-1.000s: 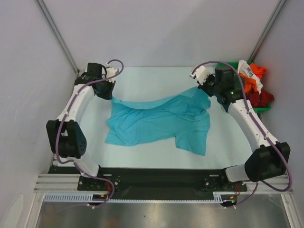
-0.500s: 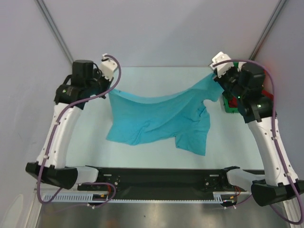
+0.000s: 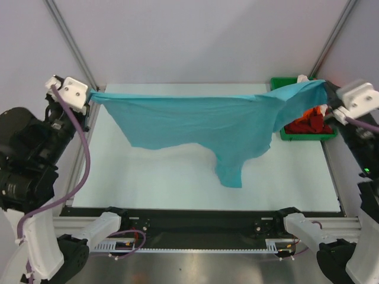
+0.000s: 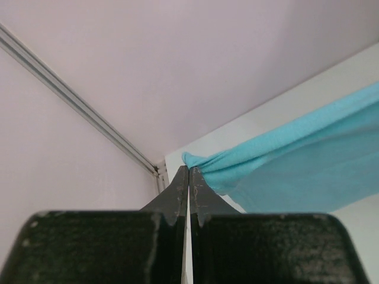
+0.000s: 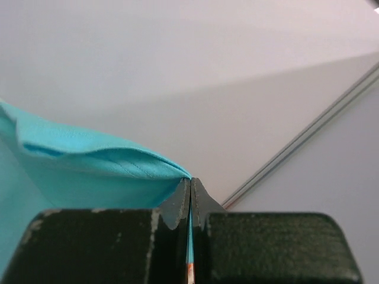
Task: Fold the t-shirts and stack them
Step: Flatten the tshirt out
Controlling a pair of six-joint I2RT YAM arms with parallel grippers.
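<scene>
A turquoise t-shirt (image 3: 201,124) hangs stretched in the air above the table, its upper edge pulled taut from left to right. My left gripper (image 3: 92,94) is shut on its left corner, raised high at the far left; in the left wrist view the cloth (image 4: 284,171) runs off from the closed tips (image 4: 189,170). My right gripper (image 3: 328,94) is shut on the right corner, high at the far right, with the cloth (image 5: 89,165) pinched at the closed tips (image 5: 190,180). A sleeve hangs lowest near the middle. More t-shirts, red and orange (image 3: 308,121), lie in the bin.
A green plastic bin (image 3: 284,133) stands at the back right of the white table (image 3: 166,177), partly behind the raised cloth. Grey walls with metal frame rails (image 3: 68,41) close in the left, back and right sides.
Both arms have risen and spread apart toward the side walls, lifting the turquoise t-shirt off the table and pulling it taut. It now hangs free, and the bin shows again.
</scene>
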